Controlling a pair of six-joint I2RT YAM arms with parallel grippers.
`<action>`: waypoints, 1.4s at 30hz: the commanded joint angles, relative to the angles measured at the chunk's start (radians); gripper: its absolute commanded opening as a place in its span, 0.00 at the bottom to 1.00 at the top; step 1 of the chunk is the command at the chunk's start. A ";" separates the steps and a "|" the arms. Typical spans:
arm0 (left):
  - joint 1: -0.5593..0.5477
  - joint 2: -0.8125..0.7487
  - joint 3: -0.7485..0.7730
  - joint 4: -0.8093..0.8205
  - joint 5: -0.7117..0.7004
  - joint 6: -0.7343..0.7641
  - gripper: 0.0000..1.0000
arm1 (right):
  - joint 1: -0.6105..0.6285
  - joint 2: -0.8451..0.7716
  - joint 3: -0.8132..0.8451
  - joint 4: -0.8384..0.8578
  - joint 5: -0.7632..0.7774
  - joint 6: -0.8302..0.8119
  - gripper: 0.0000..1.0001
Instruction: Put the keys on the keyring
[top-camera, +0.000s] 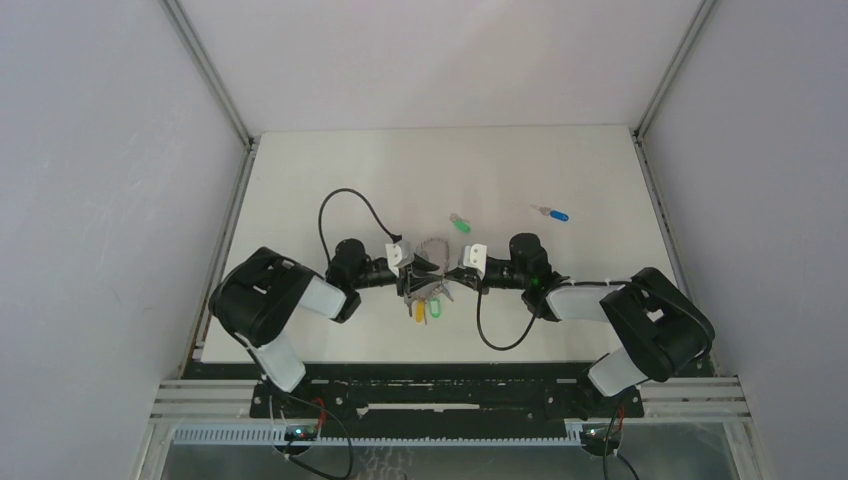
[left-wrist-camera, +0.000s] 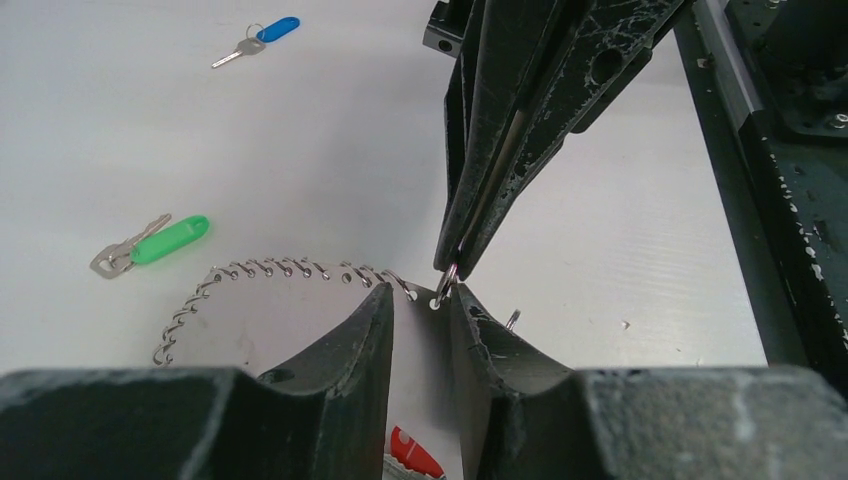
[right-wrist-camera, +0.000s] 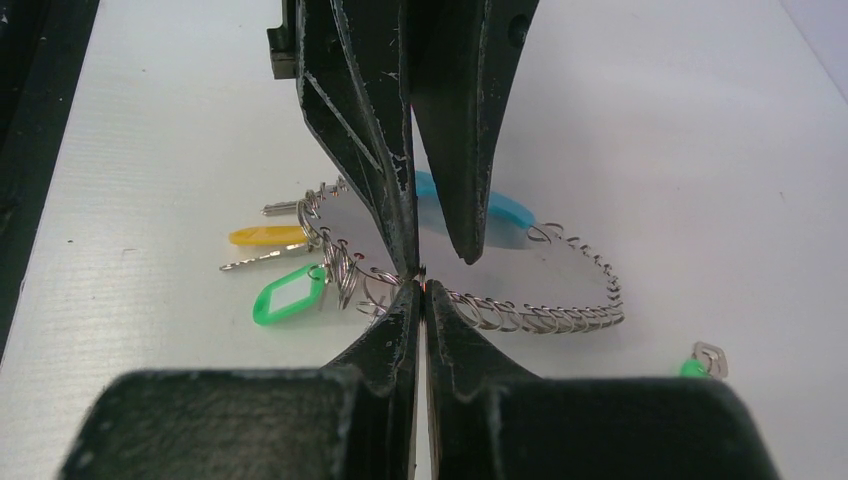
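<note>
Left wrist view shows the keyring (left-wrist-camera: 262, 268) held up off the table (left-wrist-camera: 320, 150), its looped wire arcing just ahead of the left gripper (left-wrist-camera: 420, 298) and off to 1 side of its fingertips. From the right wrist, the turquoise sleeve (right-wrist-camera: 505, 212) sits on the ring's far arc, behind the left gripper's fingers. The orange-yellow key (right-wrist-camera: 265, 236) and a green tag (right-wrist-camera: 290, 298) hang at the ring's edge, beside the tips of the right gripper (right-wrist-camera: 420, 292). The green key (left-wrist-camera: 160, 241) lies loose beyond the ring and the blue key (left-wrist-camera: 268, 32) farther out, both well apart from either hand.

The right gripper is clamped tight on 1 small loop of the ring's wire. The left gripper's 2 fingers stand at a narrow gap with nothing visibly between them, and that pinch sits just by 1 fingertip.

The step looks like a 2nd grip on the wire next to the 1st. It should go well if the left fingers shut on wire alone, just beside the right tips rather than over them. They need to be low enough to catch the thin strand, with the right pinch firm so the ring neither swings nor twists.
</note>
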 joint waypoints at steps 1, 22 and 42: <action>-0.012 0.005 0.040 0.060 0.027 -0.003 0.31 | -0.008 -0.010 0.033 0.033 -0.035 -0.013 0.00; -0.024 0.043 0.057 0.053 0.047 0.001 0.22 | -0.008 -0.051 0.033 0.009 -0.055 -0.013 0.00; -0.035 -0.108 0.056 -0.176 -0.037 0.081 0.00 | -0.012 -0.100 0.033 -0.060 -0.038 -0.030 0.00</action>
